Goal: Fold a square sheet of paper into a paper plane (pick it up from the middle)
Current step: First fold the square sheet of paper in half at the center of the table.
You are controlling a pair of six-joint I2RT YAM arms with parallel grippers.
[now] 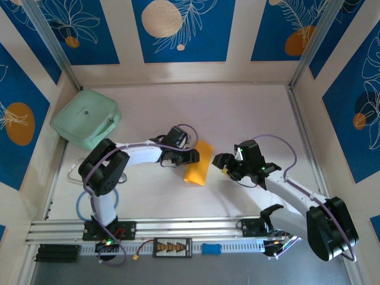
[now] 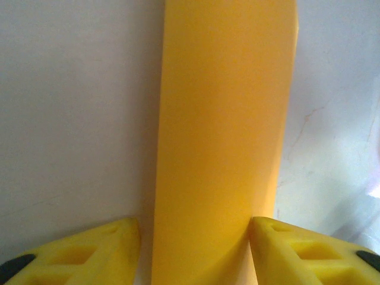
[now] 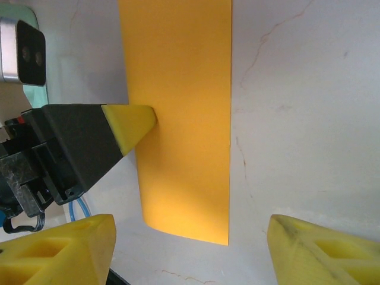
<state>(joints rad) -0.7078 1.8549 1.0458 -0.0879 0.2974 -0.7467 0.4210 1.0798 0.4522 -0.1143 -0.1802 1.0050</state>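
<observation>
Square sheet of paper (image 1: 199,162): it lies flat on the counter (image 1: 249,113) at the centre of the overhead frame, and to me it reads as a narrow orange strip, apparently folded over lengthwise, running from upper right to lower left.

My left end effector (image 1: 189,157) comes in from the left of the frame. In the right wrist view one of its yellow fingertips (image 3: 132,123) touches the strip's left edge. In its own wrist view its fingers stand spread with the strip (image 2: 222,130) between them, and I see no pinch on it.

My right end effector (image 1: 223,162) sits just to the right of the strip, apart from it. Its fingers (image 3: 65,249) are spread wide with nothing held, and the strip's near end (image 3: 184,119) shows between them.

I judge this to be a crease-and-hold step. To do it well I would:
- Pin the left edge with that one fingertip, pressing lightly so the thin paper cannot skate.
- Bring the right side in low and square to the long edge.
- Catch only the top layer, near mid-length.
- Move slowly, since a skewed pull would twist the strip and spoil the centre line.
</observation>
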